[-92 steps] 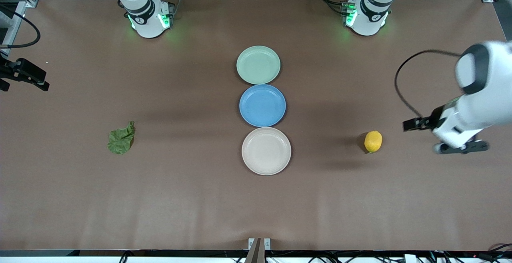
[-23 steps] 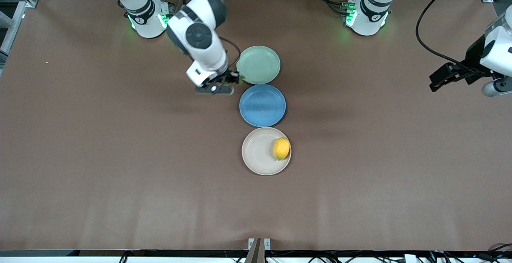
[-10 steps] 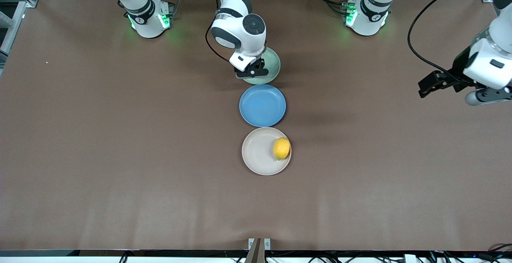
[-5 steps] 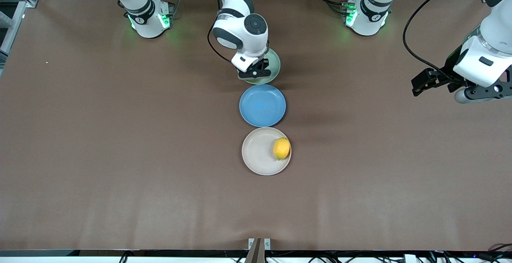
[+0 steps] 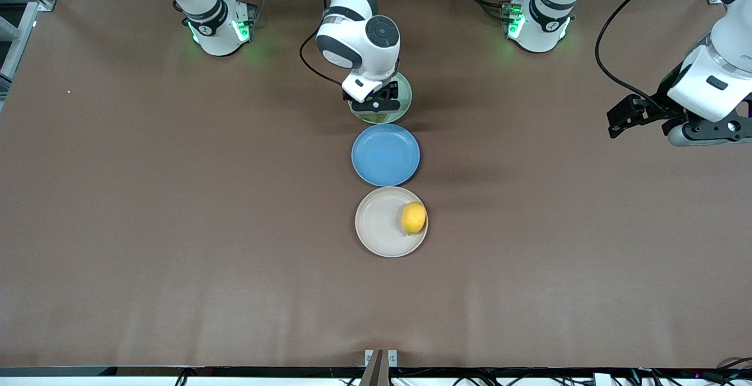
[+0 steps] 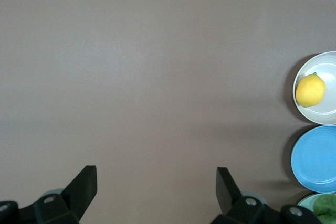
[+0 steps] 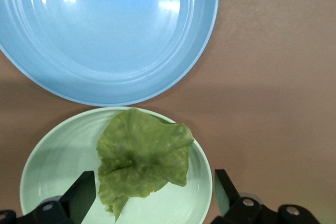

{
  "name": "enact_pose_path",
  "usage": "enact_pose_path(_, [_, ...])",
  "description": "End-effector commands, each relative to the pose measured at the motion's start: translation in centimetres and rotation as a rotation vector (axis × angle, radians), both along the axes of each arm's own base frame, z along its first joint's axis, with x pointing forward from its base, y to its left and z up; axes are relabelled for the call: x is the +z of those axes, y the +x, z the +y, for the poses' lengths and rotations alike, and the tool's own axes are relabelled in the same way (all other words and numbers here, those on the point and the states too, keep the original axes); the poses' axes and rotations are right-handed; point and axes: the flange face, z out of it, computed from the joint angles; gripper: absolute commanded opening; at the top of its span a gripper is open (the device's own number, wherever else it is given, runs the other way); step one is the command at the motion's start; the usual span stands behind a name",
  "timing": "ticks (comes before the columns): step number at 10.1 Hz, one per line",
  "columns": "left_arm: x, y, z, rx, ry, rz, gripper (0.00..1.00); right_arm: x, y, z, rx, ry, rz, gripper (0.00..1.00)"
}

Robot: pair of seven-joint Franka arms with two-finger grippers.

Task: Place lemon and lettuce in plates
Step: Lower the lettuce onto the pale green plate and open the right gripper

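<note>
The lettuce [image 7: 142, 156] lies flat in the pale green plate [image 7: 52, 145], the plate nearest the robots' bases. My right gripper [image 7: 153, 190] hangs just above it, open, its fingers standing wide on either side of the leaf and not touching it. From the front, the right gripper [image 5: 376, 104] covers most of that plate [image 5: 406, 99], and only a bit of lettuce [image 5: 371, 117] shows. The lemon [image 5: 413, 218] rests in the beige plate [image 5: 376, 224], close to its rim. My left gripper [image 5: 702, 135] waits open and empty, high over bare table at the left arm's end.
A blue plate [image 5: 385, 154] sits between the pale green and beige plates, with nothing in it. The three plates form a row down the middle of the brown table. The left wrist view shows the lemon [image 6: 310, 90] and the row of plates far off.
My right gripper has opened over the pale green plate and let go of the lettuce, which now lies in it. The left arm has risen well above where it was.
</note>
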Motion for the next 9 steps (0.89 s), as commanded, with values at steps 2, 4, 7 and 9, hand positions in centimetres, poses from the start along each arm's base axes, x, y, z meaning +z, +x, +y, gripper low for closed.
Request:
enact_pose_path(2, [2.6,-0.3,0.4,-0.014,-0.025,-0.038,1.0,4.8,3.0,-2.4,-0.06,-0.008,-0.074,1.0])
enact_pose_path(4, [2.4,-0.2,0.5,-0.014,-0.025,-0.035,1.0,6.2,5.9,-4.8,-0.116,-0.007,-0.098,1.0])
enact_pose_path(7, [2.5,-0.2,0.6,-0.013,-0.025,-0.037,1.0,9.6,10.5,-10.1,-0.087,0.002,-0.071,1.0])
enact_pose_path(9, [2.6,-0.3,0.6,-0.011,-0.025,-0.037,1.0,10.8,14.1,-15.3,-0.1,-0.029,-0.048,1.0])
